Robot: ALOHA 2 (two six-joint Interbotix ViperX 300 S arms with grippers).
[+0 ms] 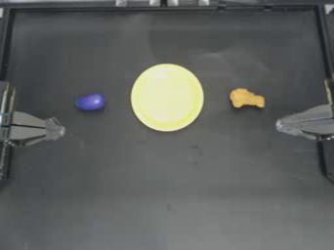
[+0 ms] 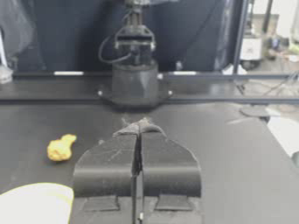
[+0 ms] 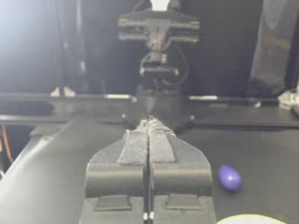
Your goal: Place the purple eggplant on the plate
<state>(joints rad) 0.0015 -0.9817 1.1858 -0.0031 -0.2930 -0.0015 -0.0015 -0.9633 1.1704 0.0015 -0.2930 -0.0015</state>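
The purple eggplant (image 1: pixel 91 102) lies on the dark table, left of the plate (image 1: pixel 167 97), a large pale yellow disc in the middle. It also shows in the right wrist view as a small glossy purple eggplant (image 3: pixel 229 178), beyond the plate (image 3: pixel 248 219). My left gripper (image 1: pixel 60 130) is drawn back at the left edge, shut and empty, below and left of the eggplant. At the right edge sits my right gripper (image 1: pixel 279 125), also shut and empty. In the left wrist view the left gripper (image 2: pixel 140 127) has its jaws pressed together, with the plate (image 2: pixel 32 203) beside it.
An orange-yellow lumpy piece (image 1: pixel 246 98) lies right of the plate, near the right gripper; the same orange-yellow piece (image 2: pixel 60 147) shows in the left wrist view. A metal frame borders the table's far and side edges.
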